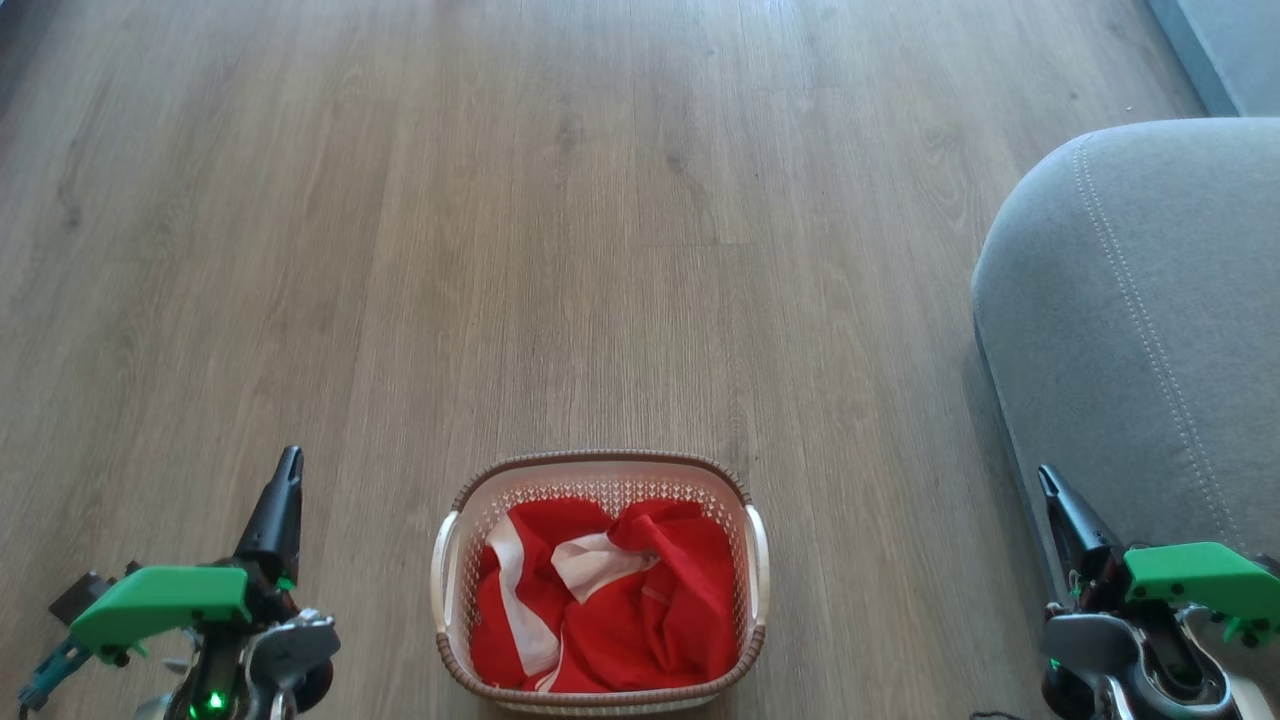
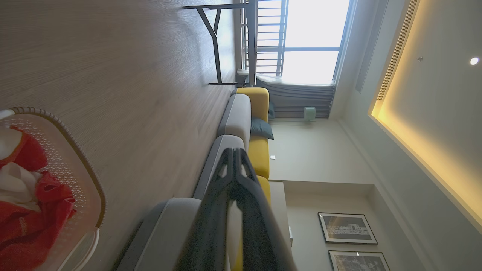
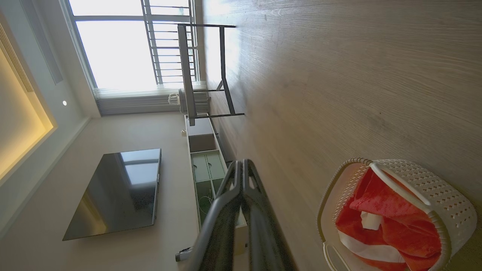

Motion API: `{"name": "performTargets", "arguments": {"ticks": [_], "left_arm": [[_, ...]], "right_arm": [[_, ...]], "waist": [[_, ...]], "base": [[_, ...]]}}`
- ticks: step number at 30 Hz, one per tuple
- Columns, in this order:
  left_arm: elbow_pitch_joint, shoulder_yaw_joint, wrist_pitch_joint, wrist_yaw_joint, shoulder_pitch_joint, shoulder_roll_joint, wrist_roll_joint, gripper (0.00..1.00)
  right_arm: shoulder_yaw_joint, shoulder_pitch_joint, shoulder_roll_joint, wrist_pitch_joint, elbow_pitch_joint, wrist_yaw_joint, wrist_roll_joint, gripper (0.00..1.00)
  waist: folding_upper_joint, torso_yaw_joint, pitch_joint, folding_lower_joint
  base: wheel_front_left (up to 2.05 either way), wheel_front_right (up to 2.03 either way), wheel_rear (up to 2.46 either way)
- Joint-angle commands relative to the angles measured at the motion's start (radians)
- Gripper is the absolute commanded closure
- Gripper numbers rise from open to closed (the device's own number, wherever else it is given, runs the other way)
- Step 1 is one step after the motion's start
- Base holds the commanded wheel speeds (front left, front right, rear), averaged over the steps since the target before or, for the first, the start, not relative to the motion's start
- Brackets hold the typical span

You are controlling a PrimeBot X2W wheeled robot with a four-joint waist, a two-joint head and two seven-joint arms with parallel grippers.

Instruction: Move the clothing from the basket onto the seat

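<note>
While both arms sit low w/ fingers pointing up, my left gripper [image 1: 289,468] is pressed shut on nothing, at lower left over the wood floor [image 1: 500,200]. My right gripper [image 1: 1050,486] is likewise closed & empty, at lower right, just in front of the seat [image 1: 1150,330]. The basket [image 1: 600,460] stands on the floor btwn the two, apart from both. The clothing [image 1: 640,600], red w/ white stripes, lies crumpled inside the basket. The seat is to the basket's right, not touching it.
</note>
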Motion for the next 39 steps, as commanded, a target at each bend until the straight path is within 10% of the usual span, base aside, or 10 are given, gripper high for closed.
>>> {"name": "performTargets", "arguments": {"ticks": [1, 27, 28, 39], "left_arm": [[-0.035, 0.036, 0.007, -0.007, -0.056, 0.005, -0.006, 1.0], [-0.035, 0.036, 0.007, -0.007, -0.056, 0.005, -0.006, 1.0], [0.004, -0.001, -0.001, 0.001, 0.001, 0.0, 0.0, 0.0], [0.065, -0.009, -0.018, 0.001, 0.012, -0.003, 0.004, 0.0]], "right_arm": [[0.017, -0.048, -0.007, 0.007, -0.041, 0.007, 0.006, 1.0], [0.017, -0.048, -0.007, 0.007, -0.041, 0.007, 0.006, 1.0], [0.0, 0.0, 0.0, 0.0, 0.004, 0.0, 0.0, 0.0], [0.013, 0.004, 0.001, -0.007, 0.057, 0.0, -0.008, 0.0]], "waist": [[-0.0001, 0.0, 0.0, 0.0], [-0.0001, 0.0, 0.0, 0.0], [-0.0001, 0.0, 0.0, 0.0], [-0.0001, 0.0, 0.002, 0.0]], "base": [[0.0, 0.0, 0.0], [0.0, 0.0, 0.0], [0.0, 0.0, 0.0], [0.0, 0.0, 0.0]]}}
